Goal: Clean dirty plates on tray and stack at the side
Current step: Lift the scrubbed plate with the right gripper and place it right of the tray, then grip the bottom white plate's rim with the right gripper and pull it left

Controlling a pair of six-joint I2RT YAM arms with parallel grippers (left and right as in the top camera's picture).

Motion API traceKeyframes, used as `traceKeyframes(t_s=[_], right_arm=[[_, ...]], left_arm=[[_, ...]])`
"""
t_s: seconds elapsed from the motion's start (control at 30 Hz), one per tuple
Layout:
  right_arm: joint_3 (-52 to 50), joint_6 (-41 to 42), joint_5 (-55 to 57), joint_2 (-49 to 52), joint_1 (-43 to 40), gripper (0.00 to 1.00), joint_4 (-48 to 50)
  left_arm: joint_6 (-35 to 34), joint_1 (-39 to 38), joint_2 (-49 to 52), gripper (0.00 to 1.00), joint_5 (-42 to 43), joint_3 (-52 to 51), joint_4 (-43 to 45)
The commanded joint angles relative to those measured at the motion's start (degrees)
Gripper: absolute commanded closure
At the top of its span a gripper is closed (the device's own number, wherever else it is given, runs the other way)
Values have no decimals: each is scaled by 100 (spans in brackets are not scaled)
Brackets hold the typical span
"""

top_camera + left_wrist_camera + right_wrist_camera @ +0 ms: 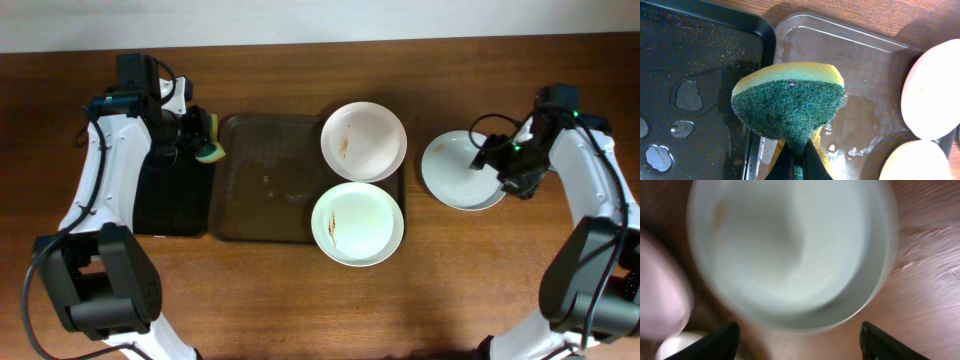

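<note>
Dirty plates, 3, round and shallow, white to pale blue-green.

Plate 1 (364, 141): lay on the right end of the tray (265, 180), far side, with a thin brown-orange smear left of centre.

Plate 2 (357, 223): lay just beside plate 1 on the near side, lapping over the tray's near rim, with a similar smear.

Plate 3 (455, 175) (790, 255): lay off the tray on the wooden table (460, 290), to the tray's right and apart from it. Its surface was too blurred in the right wrist view to judge.

Tray: dark brown, translucent, its bare left part wet with droplets (860, 100).

Black tray (170, 205) (695, 75): narrower, set against the brown tray's left edge, with water spots.

Left gripper (200, 145) (797, 152): clenched on a sponge (210, 151) (790, 100) of yellow foam, green scouring face toward the wrist camera, over the seam between the 2 trays.

Right gripper (487, 155) (800, 326): fingers (715, 340) spread wide, grasping nothing, over the right side of plate 3.
</note>
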Motion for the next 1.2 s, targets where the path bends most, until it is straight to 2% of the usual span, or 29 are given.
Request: traceKeyframes(t_s=[0.0, 0.13, 0.2, 0.27, 0.4, 0.53, 0.7, 0.73, 0.8, 0.83, 1.0, 1.17], right_arm=[[136, -310, -363, -313, 835, 30, -330], [-76, 66, 393, -280, 2000, 34, -608], [-299, 240, 693, -278, 2583, 45, -520], [-573, 409, 1180, -271, 2942, 50, -321], [-1132, 428, 1156, -269, 3171, 65, 262], [-1606, 424, 890, -240, 3198, 65, 837], [-1631, 431, 728, 50, 3296, 67, 1019], [-1631, 472, 728, 118, 3351, 73, 1040], [-1628, 645, 723, 138, 3386, 91, 1095], [-1604, 710, 726, 138, 3383, 96, 1095], [-988, 857, 514, 120, 3668, 96, 981], [-831, 2188, 874, 212, 4522, 96, 2435]], left_arm=[[35, -13, -11, 99, 2, 2, 9], [37, -15, -11, 99, 2, 2, 0], [35, -13, -11, 99, 2, 2, -11], [35, -13, -11, 99, 2, 2, -13], [35, -15, -11, 99, 0, 2, -9], [37, -50, -11, 99, -2, 2, -7], [35, -111, -11, 99, -42, 2, 7], [35, -116, -11, 99, -44, 2, 13], [37, -116, -11, 99, -44, 2, 11], [37, -116, -11, 99, -46, 2, 13], [37, -118, -11, 99, -133, 2, 15], [35, -131, -11, 99, -149, 2, 59]])
